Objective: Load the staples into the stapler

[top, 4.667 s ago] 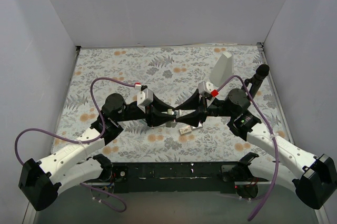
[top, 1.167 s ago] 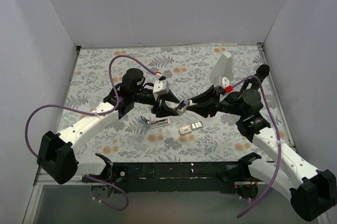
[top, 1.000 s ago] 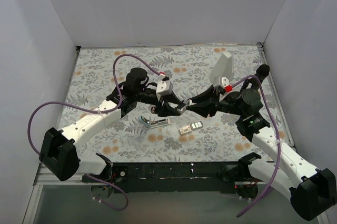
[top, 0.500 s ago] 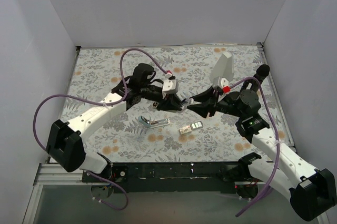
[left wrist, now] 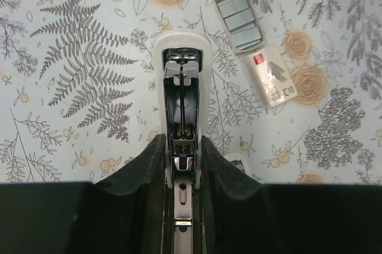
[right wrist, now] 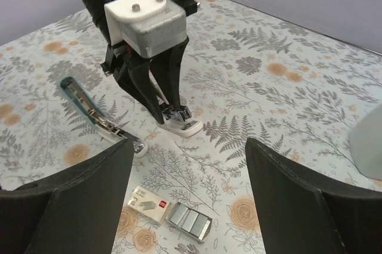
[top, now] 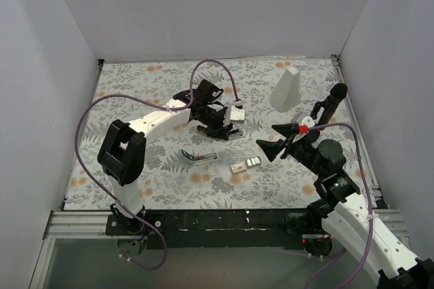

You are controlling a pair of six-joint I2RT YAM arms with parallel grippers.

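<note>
Not yet loaded: the staples point(left wrist: 239, 18) lie uncovered. Left jaws grip a pale stapler point(left wrist: 181, 87) just beyond the staples; the light blue stapler point(top: 198, 157) lies left of them. Right jaws stand open, empty. Next move: lift one strip squarely.

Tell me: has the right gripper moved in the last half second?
Yes. Judged against the staples, which lie where they were, the right gripper has drawn back toward the right. It was beyond them and now sits to their right.
</note>
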